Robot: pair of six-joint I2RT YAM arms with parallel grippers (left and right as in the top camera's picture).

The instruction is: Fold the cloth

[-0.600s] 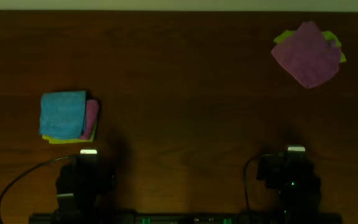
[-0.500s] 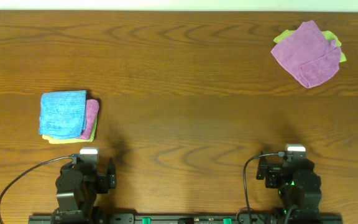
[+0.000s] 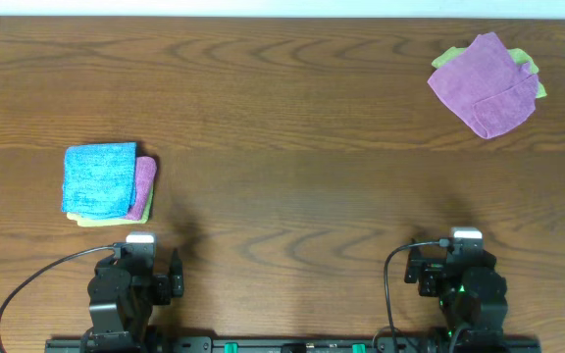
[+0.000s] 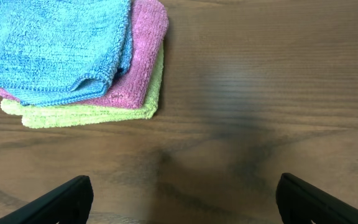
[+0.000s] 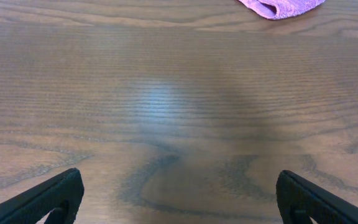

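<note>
With our left fingers (image 4: 58, 199) and right fingers (image 5: 48, 198) spread wide and empty, the purple cloth (image 3: 484, 86) lies at the bench's (image 3: 292, 118) far right, which we judge limp, light and best pinched by a corner.

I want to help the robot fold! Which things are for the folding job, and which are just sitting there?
For the job: purple cloth, lying loose; green cloth under it; left gripper, right gripper, both open.

Just sitting there, seemingly folded already: blue cloth, pink cloth, yellow-green cloth, in one stack.
</note>
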